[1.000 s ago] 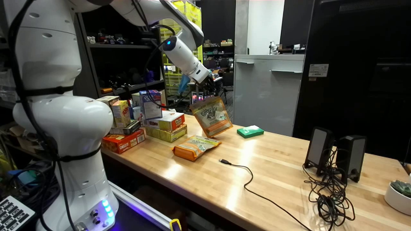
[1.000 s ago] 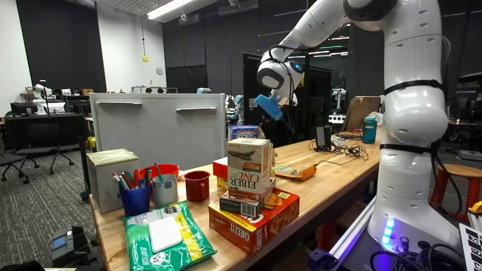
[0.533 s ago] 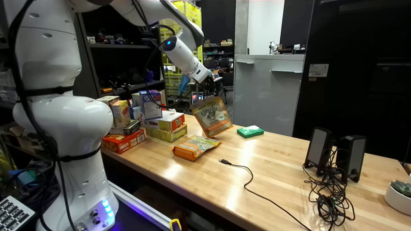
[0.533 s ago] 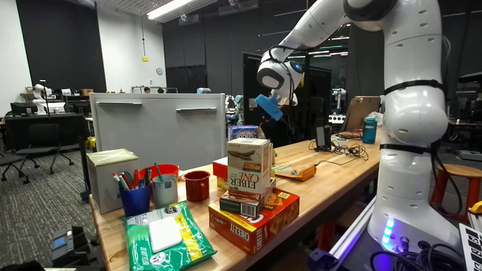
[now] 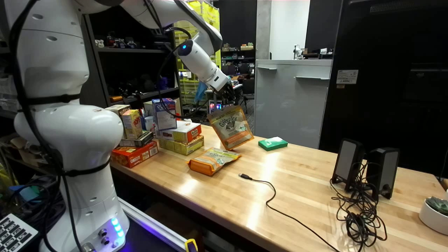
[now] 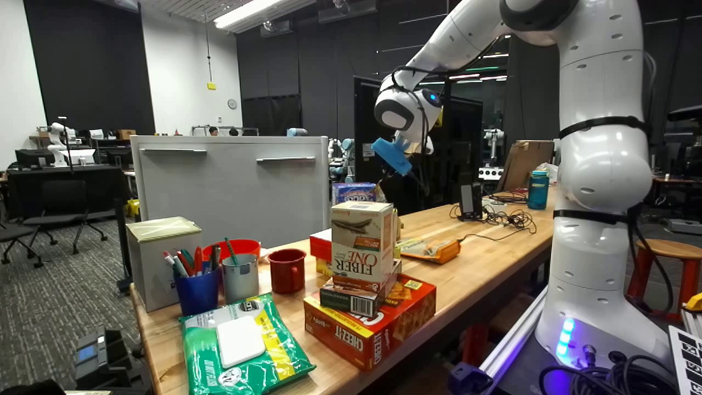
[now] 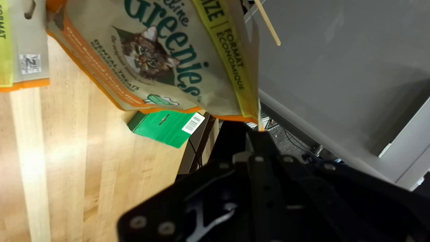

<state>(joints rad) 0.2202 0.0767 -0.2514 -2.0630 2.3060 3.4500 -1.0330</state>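
In the wrist view we find the Greenies pouch [image 7: 158, 57] cut off by the top edge and hiding part of the green box [image 7: 164, 127], the gripper [image 7: 258, 134] dark and blurred. In an exterior view we see the white pot [image 5: 433, 217] cropped at the right edge.

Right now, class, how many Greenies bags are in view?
2: one bag held tilted in the gripper; a second bag lying on the table. Others could be hidden.

Greenies bag [image 7: 158, 64] tight in the end effector [image 7: 258, 133]
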